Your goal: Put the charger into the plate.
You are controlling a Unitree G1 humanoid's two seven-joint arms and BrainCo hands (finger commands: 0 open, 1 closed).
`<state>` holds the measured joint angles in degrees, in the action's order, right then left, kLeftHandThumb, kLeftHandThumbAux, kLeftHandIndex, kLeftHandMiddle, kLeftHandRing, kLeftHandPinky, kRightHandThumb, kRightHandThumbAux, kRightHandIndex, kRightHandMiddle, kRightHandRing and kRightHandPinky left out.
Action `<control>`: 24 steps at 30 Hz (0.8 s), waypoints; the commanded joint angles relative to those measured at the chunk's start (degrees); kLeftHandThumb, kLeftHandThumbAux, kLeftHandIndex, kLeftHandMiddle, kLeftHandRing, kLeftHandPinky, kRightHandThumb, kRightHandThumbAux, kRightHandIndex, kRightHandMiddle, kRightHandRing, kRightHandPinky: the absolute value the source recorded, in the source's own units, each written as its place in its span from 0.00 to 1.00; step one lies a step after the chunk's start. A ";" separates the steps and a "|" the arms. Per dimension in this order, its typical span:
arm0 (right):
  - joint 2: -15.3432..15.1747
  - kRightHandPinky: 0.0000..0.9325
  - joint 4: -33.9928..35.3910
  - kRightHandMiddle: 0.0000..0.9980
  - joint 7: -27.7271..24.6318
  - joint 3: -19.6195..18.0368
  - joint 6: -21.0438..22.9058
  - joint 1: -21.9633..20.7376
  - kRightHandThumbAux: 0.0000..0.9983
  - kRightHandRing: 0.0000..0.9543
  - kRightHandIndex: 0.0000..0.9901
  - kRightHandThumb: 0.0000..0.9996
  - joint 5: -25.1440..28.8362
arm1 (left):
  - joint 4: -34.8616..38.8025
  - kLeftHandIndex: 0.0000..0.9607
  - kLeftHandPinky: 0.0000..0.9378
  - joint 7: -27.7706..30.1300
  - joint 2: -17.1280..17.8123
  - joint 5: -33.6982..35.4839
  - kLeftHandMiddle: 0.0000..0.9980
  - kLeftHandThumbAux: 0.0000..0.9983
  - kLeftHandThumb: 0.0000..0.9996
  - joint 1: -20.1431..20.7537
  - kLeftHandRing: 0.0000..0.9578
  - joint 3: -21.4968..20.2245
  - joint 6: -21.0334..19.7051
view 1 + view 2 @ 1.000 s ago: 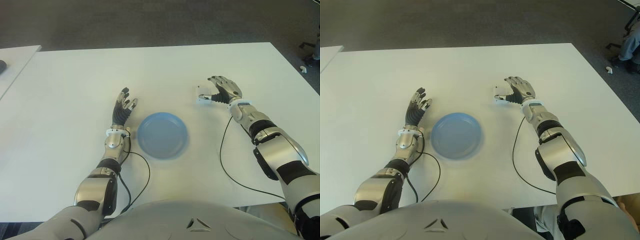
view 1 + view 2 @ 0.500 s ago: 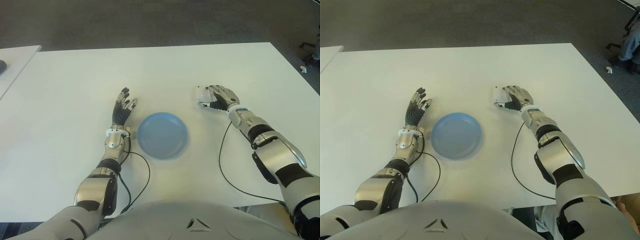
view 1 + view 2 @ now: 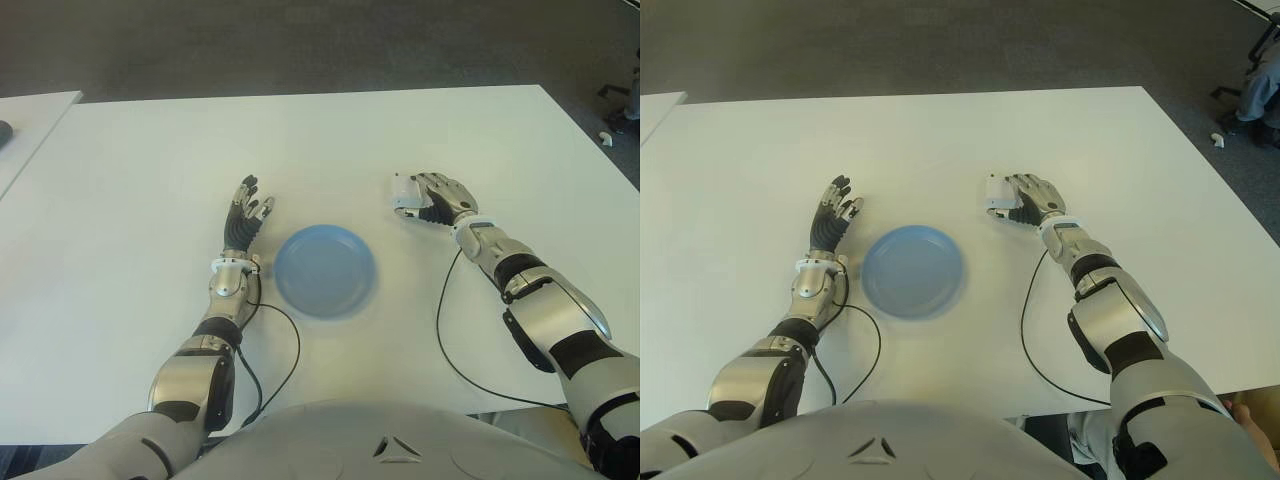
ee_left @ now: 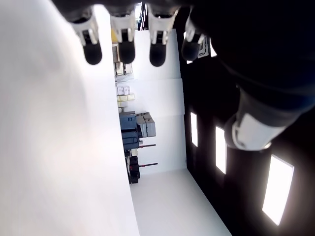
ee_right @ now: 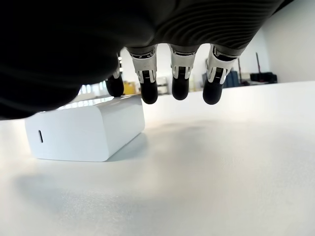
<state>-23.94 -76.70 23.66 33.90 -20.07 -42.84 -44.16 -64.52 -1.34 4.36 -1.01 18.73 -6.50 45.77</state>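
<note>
The white charger lies on the white tabletop, right of the empty blue plate, nothing between them. The right robot hand, a second ago open beside it, now is lower, still open, without gripping; the left robot hand stays spread left of the plate

Charger: small white block with rounded edges, one small dark slot visible on an end face. It lay flat on its broad side on the white table, off the plate, to that plate's right and slightly farther from the robot. Plate: round, blue, shallow, upright on the table near the robot's body, holding nothing. Charger and plate were near but not touching.
</note>
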 commanded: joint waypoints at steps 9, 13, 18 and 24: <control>3.99 0.00 -1.94 0.00 -2.89 4.07 2.50 4.27 0.21 0.00 0.00 0.36 -2.44 | -6.19 0.07 0.12 0.43 -3.66 -0.16 0.10 0.61 0.00 -9.76 0.09 0.20 -2.10; 4.22 0.00 -2.06 0.00 -3.04 4.57 2.75 4.56 0.21 0.00 0.00 0.35 -2.46 | -6.15 0.07 0.11 0.07 -3.63 -0.31 0.10 0.61 0.00 -9.87 0.09 0.26 -1.83; 4.34 0.00 -2.16 0.00 -3.01 5.68 2.88 4.83 0.22 0.00 0.00 0.35 -3.11 | -6.04 0.07 0.11 0.47 -3.36 -0.45 0.10 0.61 0.00 -10.09 0.09 0.46 -1.94; 4.34 0.00 -2.21 0.00 -2.69 7.21 3.12 4.99 0.22 0.00 0.00 0.33 -3.64 | -6.00 0.07 0.12 1.38 -3.36 0.10 0.10 0.61 0.00 -10.17 0.09 0.15 -2.11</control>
<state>-21.50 -76.53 25.04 37.81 -17.92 -43.24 -44.21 -64.52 -1.21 4.35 -0.85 18.65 -6.74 46.09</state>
